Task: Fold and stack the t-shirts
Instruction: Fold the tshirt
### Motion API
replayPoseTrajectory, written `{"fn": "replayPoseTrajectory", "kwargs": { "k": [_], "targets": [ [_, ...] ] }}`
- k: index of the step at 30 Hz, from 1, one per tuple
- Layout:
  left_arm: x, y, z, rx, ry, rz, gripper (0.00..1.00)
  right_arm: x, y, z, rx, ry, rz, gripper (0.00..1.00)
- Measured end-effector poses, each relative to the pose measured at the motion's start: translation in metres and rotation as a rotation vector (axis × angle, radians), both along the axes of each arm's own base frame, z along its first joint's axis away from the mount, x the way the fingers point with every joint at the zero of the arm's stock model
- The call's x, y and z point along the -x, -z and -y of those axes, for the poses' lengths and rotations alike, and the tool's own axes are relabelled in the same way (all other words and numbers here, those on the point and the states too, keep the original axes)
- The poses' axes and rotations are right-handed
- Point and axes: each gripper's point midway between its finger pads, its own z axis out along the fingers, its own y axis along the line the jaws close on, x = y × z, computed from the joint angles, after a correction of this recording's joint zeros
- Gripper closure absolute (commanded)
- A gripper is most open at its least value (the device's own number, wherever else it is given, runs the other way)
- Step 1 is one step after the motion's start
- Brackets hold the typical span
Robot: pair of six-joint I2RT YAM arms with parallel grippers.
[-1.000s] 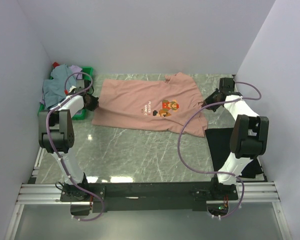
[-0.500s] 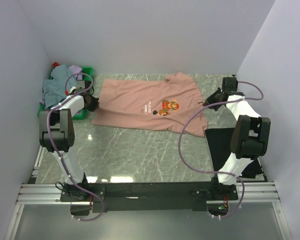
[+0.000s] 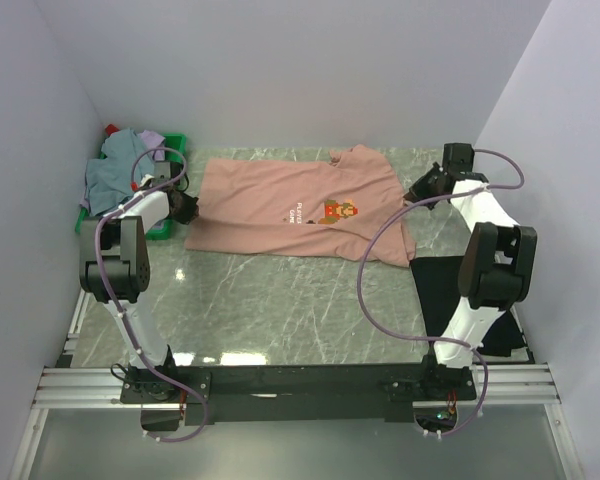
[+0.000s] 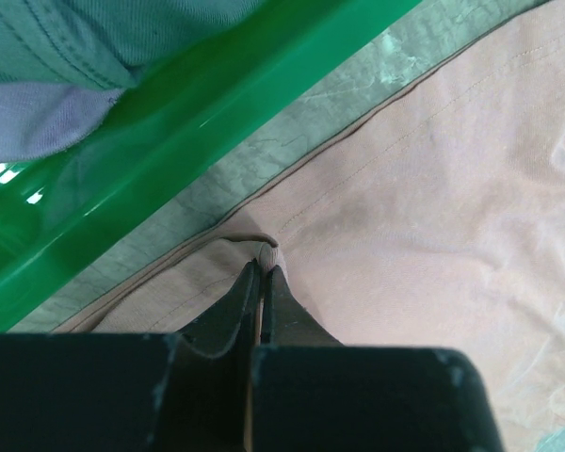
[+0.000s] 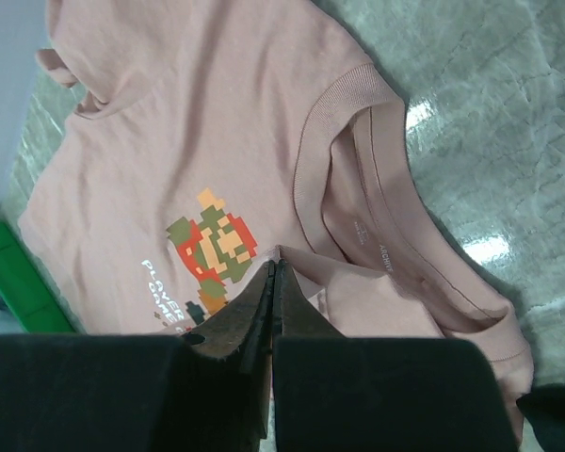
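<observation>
The salmon-pink t-shirt (image 3: 280,205) lies spread on the marble table, its pixel-figure print (image 3: 338,211) facing up. My left gripper (image 3: 186,208) is shut on a pinch of the shirt's left edge next to the crate; in the left wrist view the gripper (image 4: 266,269) has cloth (image 4: 433,188) between its tips. My right gripper (image 3: 413,197) is shut on a fold of the same shirt beside the collar. In the right wrist view the gripper (image 5: 276,264) grips by the print (image 5: 207,247) and collar (image 5: 358,188). A black t-shirt (image 3: 450,290) lies flat at the right.
A green plastic crate (image 3: 165,228) stands at the far left, holding a grey-blue shirt (image 3: 110,175) and a lavender one (image 3: 152,138); its rim (image 4: 169,141) runs close past my left gripper. White walls enclose the table on three sides.
My right gripper has moved a little toward the far wall with the cloth in it, drawing up the shirt's right side. The left gripper has stayed put, still shut.
</observation>
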Motion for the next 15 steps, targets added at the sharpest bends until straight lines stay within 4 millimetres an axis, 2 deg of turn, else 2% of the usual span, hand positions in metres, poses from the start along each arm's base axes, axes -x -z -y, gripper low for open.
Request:
{"fn": "replayPoseTrajectory", "kwargs": {
  "k": [5, 7, 9, 10, 11, 12, 14, 15],
  "targets": [
    [0.000, 0.000, 0.000, 0.000, 0.001, 0.000, 0.99, 0.000, 0.009, -0.005, 0.004, -0.019, -0.020, 1.00],
    [0.000, 0.001, 0.000, 0.000, 0.001, -0.001, 0.92, -0.002, 0.010, -0.007, 0.007, -0.029, -0.024, 1.00],
    [0.000, 0.000, 0.000, -0.001, 0.003, 0.001, 0.82, -0.006, 0.009, -0.010, 0.011, -0.040, -0.022, 0.90],
    [-0.002, 0.000, 0.000, 0.000, 0.006, 0.006, 0.77, -0.009, 0.010, -0.011, 0.016, -0.048, -0.019, 0.75],
    [-0.003, -0.001, 0.000, 0.000, 0.009, 0.013, 0.71, -0.011, 0.010, -0.012, 0.020, -0.055, -0.018, 0.65],
    [-0.005, -0.002, 0.001, 0.002, 0.013, 0.022, 0.57, -0.012, 0.011, -0.013, 0.023, -0.060, -0.017, 0.58],
    [-0.010, -0.006, 0.002, 0.006, 0.032, 0.051, 0.43, -0.012, 0.013, -0.014, 0.039, -0.074, -0.021, 0.45],
    [-0.011, -0.007, 0.001, 0.004, 0.037, 0.060, 0.39, -0.011, 0.014, -0.014, 0.050, -0.081, -0.023, 0.43]
  ]
}}
